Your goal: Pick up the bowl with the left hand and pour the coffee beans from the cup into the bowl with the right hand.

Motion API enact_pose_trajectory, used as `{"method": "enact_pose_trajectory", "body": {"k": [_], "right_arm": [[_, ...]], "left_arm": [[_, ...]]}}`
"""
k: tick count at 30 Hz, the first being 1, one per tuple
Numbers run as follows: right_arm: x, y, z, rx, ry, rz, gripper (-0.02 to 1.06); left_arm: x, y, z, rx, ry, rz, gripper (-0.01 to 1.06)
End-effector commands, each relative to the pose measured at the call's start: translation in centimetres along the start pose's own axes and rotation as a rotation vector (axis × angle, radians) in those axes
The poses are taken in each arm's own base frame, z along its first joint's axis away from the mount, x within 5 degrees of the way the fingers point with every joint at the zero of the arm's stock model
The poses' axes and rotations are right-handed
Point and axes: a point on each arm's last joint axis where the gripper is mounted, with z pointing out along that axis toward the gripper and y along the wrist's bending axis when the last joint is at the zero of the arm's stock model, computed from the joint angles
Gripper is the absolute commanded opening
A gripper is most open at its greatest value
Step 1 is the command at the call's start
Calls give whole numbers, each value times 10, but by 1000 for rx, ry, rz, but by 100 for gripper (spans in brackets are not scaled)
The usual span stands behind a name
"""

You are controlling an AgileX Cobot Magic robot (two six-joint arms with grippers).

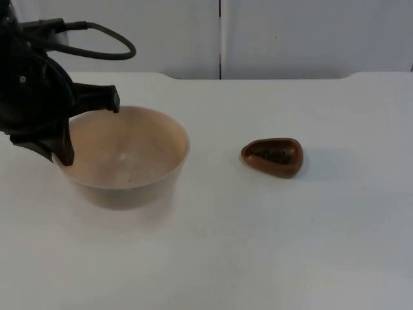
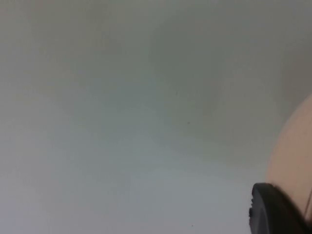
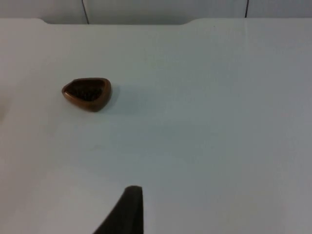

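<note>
A wide beige bowl (image 1: 122,158) is held up above the white table at the left. My left gripper (image 1: 90,128) is closed at its left rim. In the left wrist view the bowl's (image 2: 292,161) wall lies beside a black fingertip (image 2: 273,209). A small brown cup (image 1: 273,157) with dark coffee beans inside sits right of the middle, a short way from the bowl. My right gripper (image 3: 127,212) is moving, well back from the cup (image 3: 87,94).
The white table (image 1: 271,245) ends at the grey partition wall (image 1: 290,32) behind. Open table surface lies between bowl and cup, and in front of and to the right of the cup.
</note>
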Motion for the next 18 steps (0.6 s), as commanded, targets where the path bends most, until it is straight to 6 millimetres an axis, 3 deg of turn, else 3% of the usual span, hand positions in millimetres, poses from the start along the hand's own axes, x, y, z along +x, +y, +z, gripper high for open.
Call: {"method": "enact_pose_trajectory", "body": {"k": [1,6,18], "right_arm": [[-6,1,-4,-5,-59,0,105],[-21,2,-4,-17,-107,9,105],[-71,1,36,-25,30,39,105]], "left_arm": [[-2,-1,-3,4,-18,-10,0],[-2,-1,-3,6,-18,-11,0],[-1,-1,-3,8,-14,-11,0]]}}
